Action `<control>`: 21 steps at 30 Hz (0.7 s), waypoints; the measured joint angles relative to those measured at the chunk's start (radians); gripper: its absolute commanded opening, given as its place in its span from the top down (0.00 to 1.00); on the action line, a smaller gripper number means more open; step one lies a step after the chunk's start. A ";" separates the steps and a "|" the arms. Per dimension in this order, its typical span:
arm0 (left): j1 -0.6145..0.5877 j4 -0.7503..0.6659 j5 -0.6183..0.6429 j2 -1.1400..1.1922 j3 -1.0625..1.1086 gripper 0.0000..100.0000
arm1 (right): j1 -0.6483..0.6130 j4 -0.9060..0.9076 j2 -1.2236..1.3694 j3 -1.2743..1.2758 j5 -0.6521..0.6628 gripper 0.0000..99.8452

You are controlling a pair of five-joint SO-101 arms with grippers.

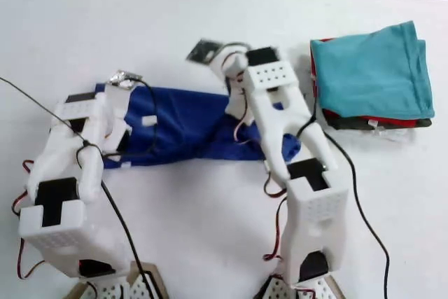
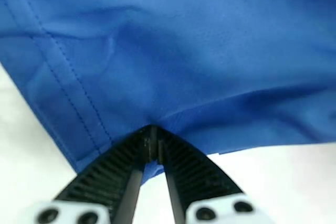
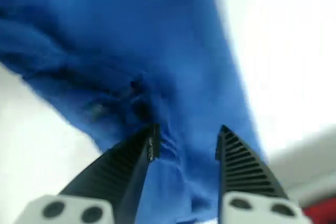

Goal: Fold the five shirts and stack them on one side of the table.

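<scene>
Left gripper (image 2: 151, 145): clenched. Its two black ribbed fingers (image 2: 118, 169) meet at the tips on a fold of the blue shirt (image 2: 199, 51), close to a stitched hem.

Right gripper (image 3: 188, 141): released. Its fingers (image 3: 131, 163) stand apart, with blue cloth bunched just beyond the tips. Whether they touch the cloth cannot be told.

Seen from the room, the blue shirt (image 1: 182, 127) lies across the middle of the table (image 1: 210, 19) as a long band running left to right, creased and bunched at its right end. The left arm (image 1: 70, 152) bends over the band's left end. The right arm (image 1: 280, 113) reaches over its right end. A black cable (image 1: 357, 194) trails along the tabletop to the right of the right arm.

On the right side of the table, toward the far edge, sits a stack of folded shirts, near the blue shirt's right end but apart from it. The teal shirt (image 1: 371, 68) is on top, a red shirt (image 1: 399, 121) shows at the edges beneath it, and a dark shirt (image 1: 350, 124) lies at the bottom. Three layers can be told apart.
</scene>
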 measured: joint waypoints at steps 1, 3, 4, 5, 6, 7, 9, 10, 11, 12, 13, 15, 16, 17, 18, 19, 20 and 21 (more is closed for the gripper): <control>0.000 0.000 0.000 0.000 0.000 0.97 | 0.012 0.000 0.000 -0.026 -0.017 0.81; 0.000 0.000 0.000 0.000 0.000 0.97 | 0.037 0.002 0.000 -0.068 -0.046 0.81; 0.000 0.000 0.000 0.000 0.000 0.97 | 0.048 0.005 0.000 -0.081 -0.055 0.82; 0.000 0.000 0.000 0.000 0.000 0.97 | 0.054 0.017 0.000 -0.095 -0.061 0.85; 0.000 0.000 0.000 0.000 0.000 0.97 | 0.054 0.044 0.000 -0.106 -0.064 0.90; 0.000 0.000 0.000 0.000 0.000 0.97 | 0.052 0.080 0.000 -0.112 -0.061 0.97; 0.000 0.000 0.000 0.000 0.000 0.97 | 0.041 0.157 0.000 -0.114 -0.061 0.97; 0.000 0.000 0.000 0.000 0.000 0.97 | 0.040 0.195 0.000 -0.114 -0.061 0.98; 0.000 0.000 0.000 0.000 0.000 0.97 | 0.035 0.235 0.000 -0.114 -0.061 0.98; 0.000 0.000 0.000 0.000 0.000 0.97 | 0.028 0.265 0.000 -0.114 -0.063 0.98; 0.000 0.000 0.000 0.000 0.000 0.97 | 0.020 0.287 0.000 -0.114 -0.066 0.98; 0.000 0.000 0.000 0.000 0.000 0.97 | 0.009 0.305 -0.025 -0.087 -0.066 0.98; 0.000 0.000 0.000 0.000 0.000 0.97 | 0.008 0.308 -0.051 -0.060 -0.066 0.98; 0.000 0.000 0.000 0.000 0.000 0.97 | 0.006 0.308 -0.087 -0.028 -0.066 0.98; 0.000 0.000 0.000 0.000 0.000 0.97 | 0.005 0.308 -0.130 0.018 -0.066 0.98; 0.000 0.000 0.000 0.000 0.000 0.97 | -0.003 0.308 -0.173 0.072 -0.069 0.98; 0.000 0.000 0.000 0.000 0.000 0.97 | -0.014 0.308 -0.212 0.129 -0.068 0.98; 0.000 0.000 0.000 0.000 0.000 0.97 | -0.028 0.307 -0.247 0.196 -0.066 0.98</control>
